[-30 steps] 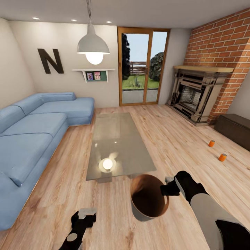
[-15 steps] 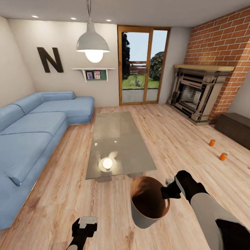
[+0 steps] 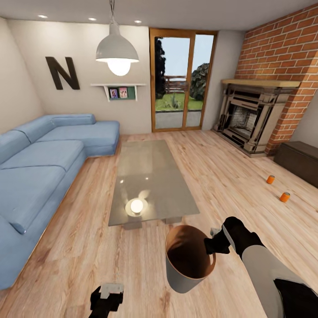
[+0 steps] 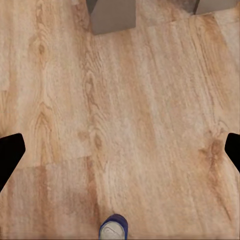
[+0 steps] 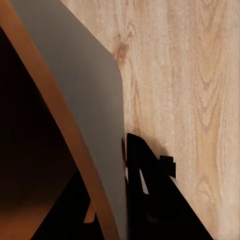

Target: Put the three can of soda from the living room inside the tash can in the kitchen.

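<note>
Coppery-lined tash can pinched at rim by right end effector, fingers clamped over wall, bin tilted, hanging above wood floor. Two orange soda cans on floor near dark cabinet, well apart from bin. Blue can on floor under left end effector, fingers spread wide, empty. Risk: one-sided rim grip, bin may swing or slip while driving; low glass counter close ahead
</note>
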